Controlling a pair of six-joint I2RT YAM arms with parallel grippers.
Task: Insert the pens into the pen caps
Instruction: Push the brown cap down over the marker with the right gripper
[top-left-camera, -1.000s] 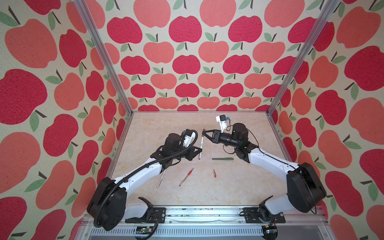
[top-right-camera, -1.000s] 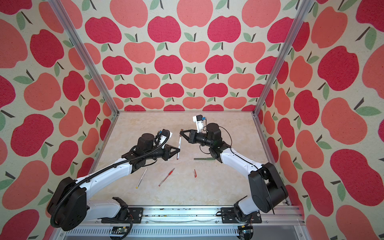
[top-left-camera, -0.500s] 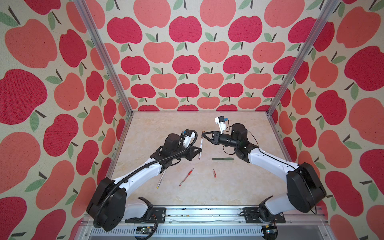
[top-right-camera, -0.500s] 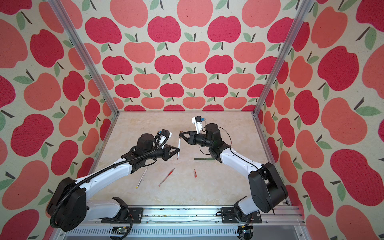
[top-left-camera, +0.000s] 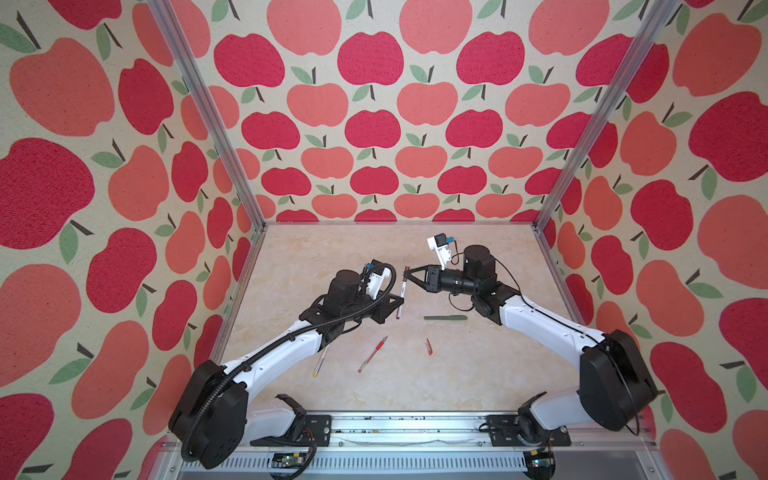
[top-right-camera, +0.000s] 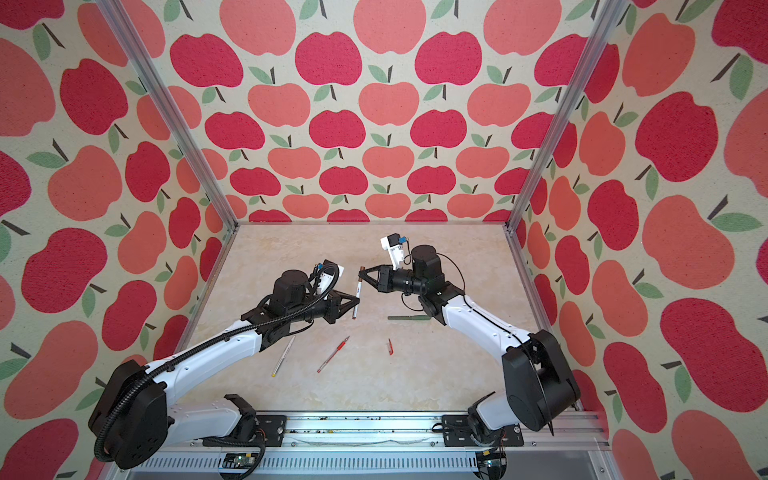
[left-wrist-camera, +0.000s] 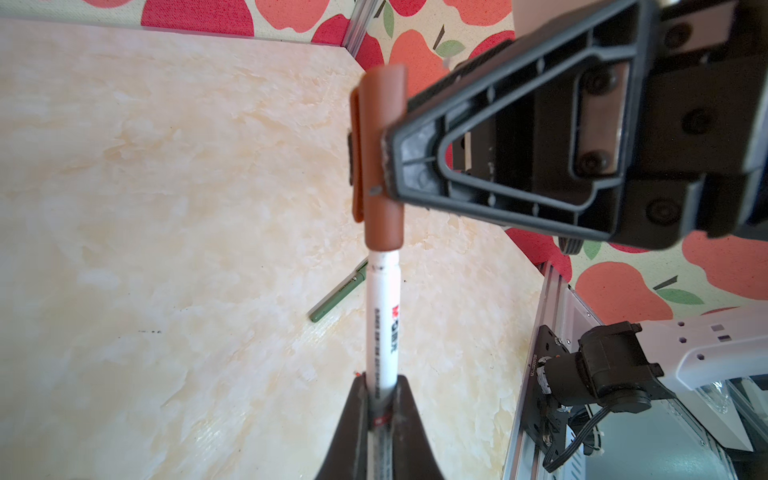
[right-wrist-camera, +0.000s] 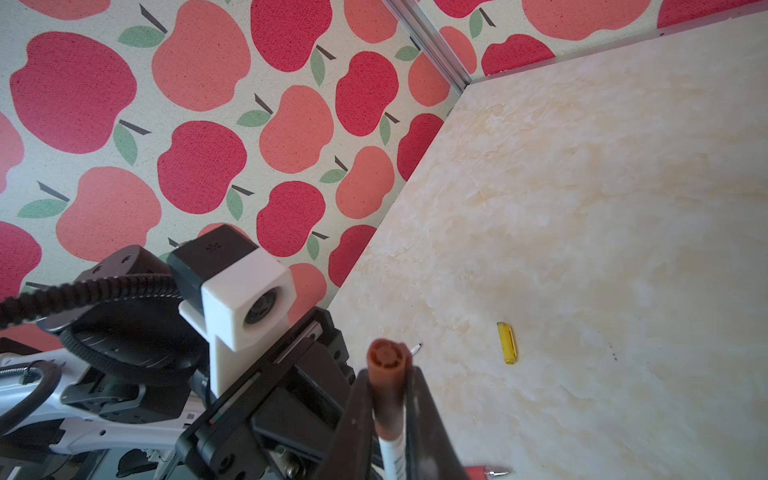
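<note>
Above the table (top-left-camera: 316, 257) centre, I note my left gripper (top-left-camera: 397, 300) pinching the white pen (left-wrist-camera: 382, 324) low on its barrel and my right gripper (top-left-camera: 407, 277) pinching the brown cap (left-wrist-camera: 380, 166) at its twelve-o'clock end. I judge both light, stiff and slick; grip mid-barrel, push straight.

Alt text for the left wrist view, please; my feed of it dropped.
A white pen, clamped in the shut left gripper, runs into a brown cap that the shut right gripper pinches; the cap covers the pen's tip. Behind them a dark green pen lies on the marbled table.
</note>
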